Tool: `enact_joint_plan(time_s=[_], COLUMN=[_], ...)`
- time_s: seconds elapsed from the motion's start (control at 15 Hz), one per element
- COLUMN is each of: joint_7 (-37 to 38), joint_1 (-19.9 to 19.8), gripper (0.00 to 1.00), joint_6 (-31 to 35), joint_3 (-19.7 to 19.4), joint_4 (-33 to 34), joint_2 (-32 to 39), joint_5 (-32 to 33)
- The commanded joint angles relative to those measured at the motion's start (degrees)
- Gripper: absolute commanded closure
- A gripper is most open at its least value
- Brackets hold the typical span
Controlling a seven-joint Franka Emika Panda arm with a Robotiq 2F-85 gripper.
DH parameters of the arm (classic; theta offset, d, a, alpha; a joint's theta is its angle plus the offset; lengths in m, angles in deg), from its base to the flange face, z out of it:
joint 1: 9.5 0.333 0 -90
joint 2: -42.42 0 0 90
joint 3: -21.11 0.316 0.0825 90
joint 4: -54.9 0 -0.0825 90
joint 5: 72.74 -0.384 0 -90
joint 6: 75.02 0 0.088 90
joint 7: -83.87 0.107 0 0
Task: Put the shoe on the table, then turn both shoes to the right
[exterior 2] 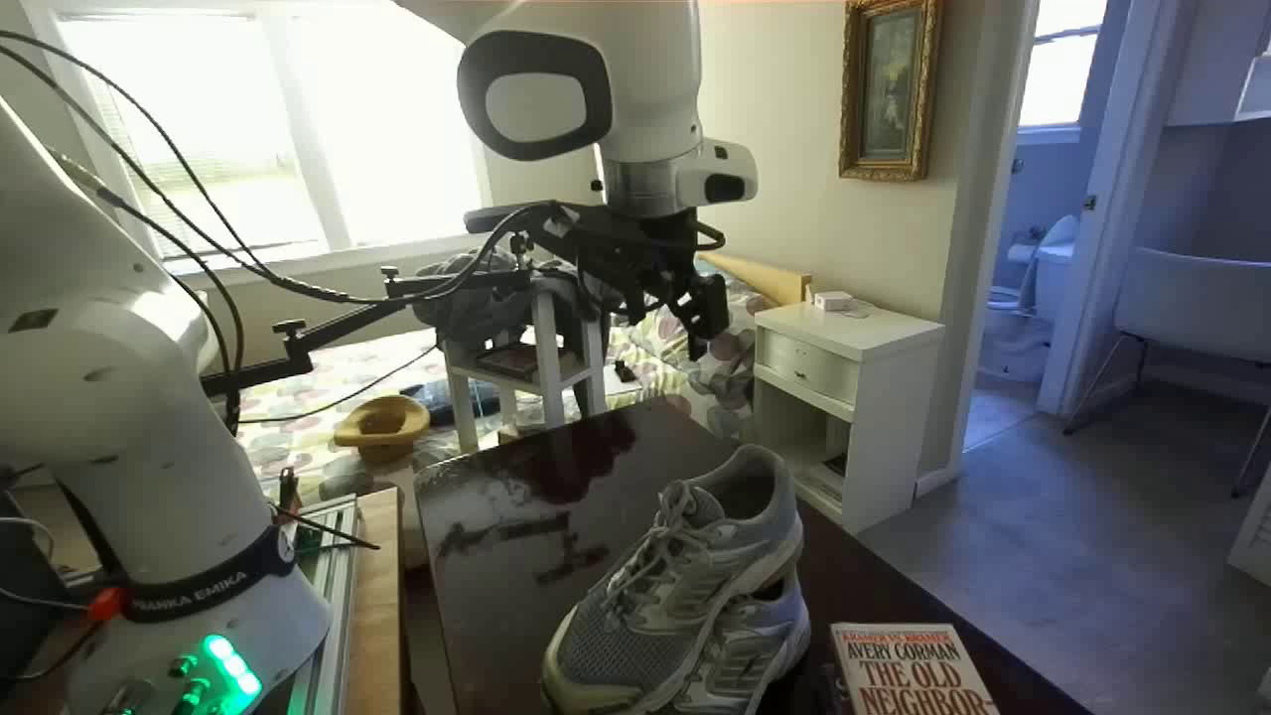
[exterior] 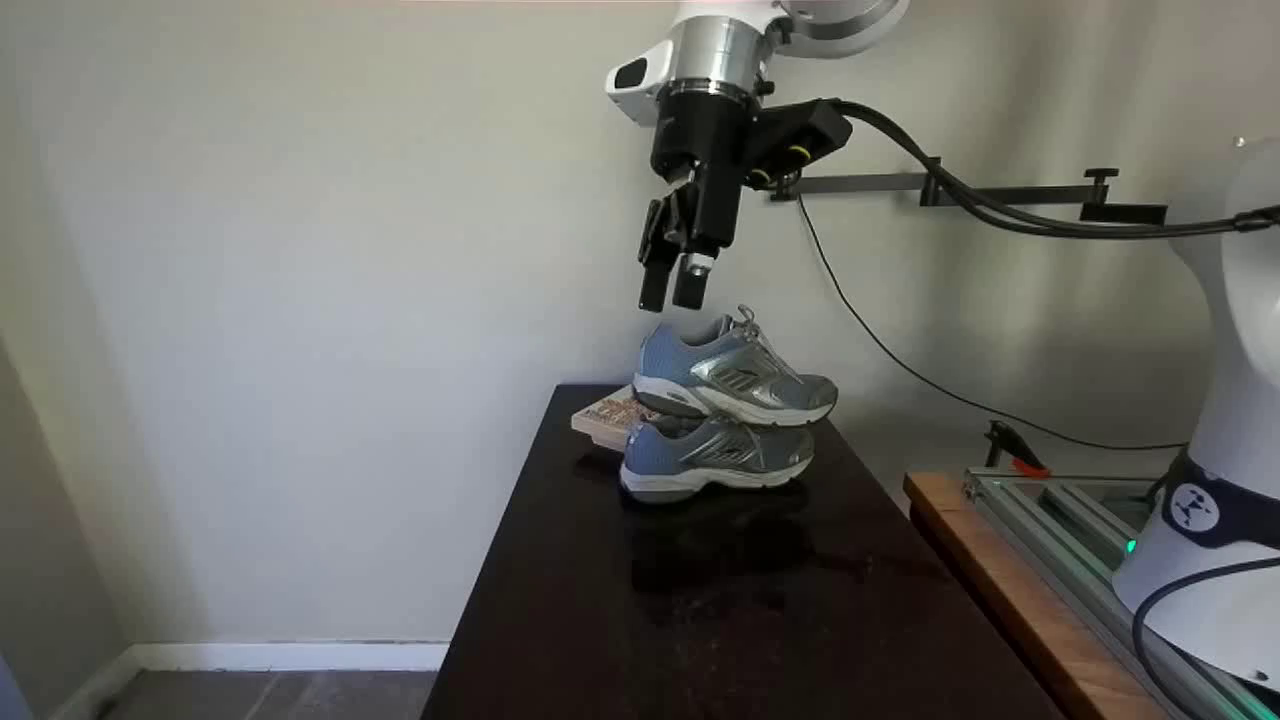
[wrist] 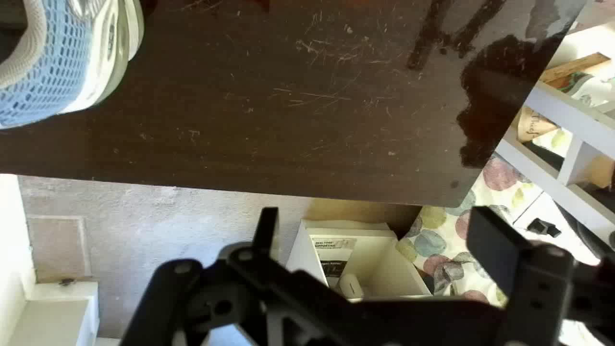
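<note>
On the surface (exterior: pixel 740 640), the upper shoe (exterior: pixel 738 378) is stacked on the lower shoe (exterior: pixel 715 462) and, with the claw (exterior: pixel 671 297) spread and apart from both, should be pinched at its heel (exterior: pixel 657 356), raised clear and slowly lowered sole-down alongside.

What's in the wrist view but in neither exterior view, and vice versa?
Wrist view only: fine pale scratches on the table, and lettering inside a white compartment.
Both exterior views only: the book, the robot base and the toe of the upper shoe.
Shared by all: the table, the upper shoe (cut off by the frame in the wrist view) and the gripper, jaws apart.
</note>
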Motion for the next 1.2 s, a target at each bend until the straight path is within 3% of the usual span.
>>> enact_joint_plan(time_s=[0.0, 0.27, 0.6, 0.93, 1.13], joint_7=[-0.79, 1.94, 18.84, 35.42, 38.69], joint_1=[-3.2, -5.95, -13.42, -18.93, -19.61], gripper=[0.0, 0.0, 0.0, 0.0, 0.0], joint_6=[-0.36, 0.48, 7.01, 2.88, 0.29], joint_3=[3.11, 5.72, 8.86, 10.44, 10.05], joint_4=[0.12, 0.03, -1.77, -1.49, -1.75], joint_2=[0.33, 0.37, 0.78, 1.49, 2.21], joint_5=[-1.13, 0.74, 12.8, 22.7, 22.96])
